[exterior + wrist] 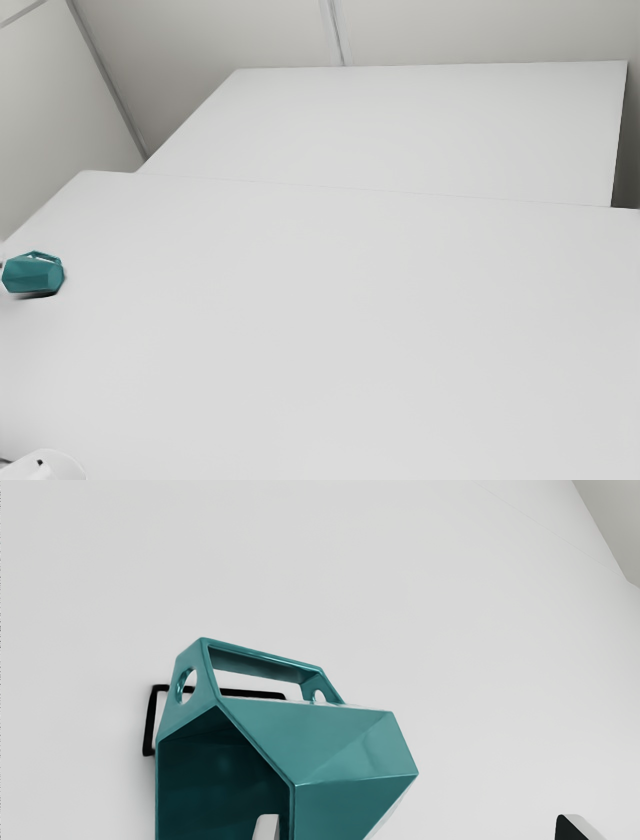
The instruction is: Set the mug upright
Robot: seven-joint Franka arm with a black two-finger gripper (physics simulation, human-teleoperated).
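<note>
A teal faceted mug (33,275) lies on its side near the left edge of the exterior view, with its handle on the upper side. In the wrist view the mug (345,750) shows its dark open mouth and its handle. The gripper (420,830) is open: one fingertip overlaps the mug's mouth beside the rim, while the other stands well apart over the table, beyond the mug's base. Whether the first fingertip is inside the mug or above it, I cannot tell.
The mug rests on a broad white table (330,330). Behind it is a second white surface (400,130), with pale walls (200,60) around. A white rounded object (45,467) sits at the exterior view's lower left corner.
</note>
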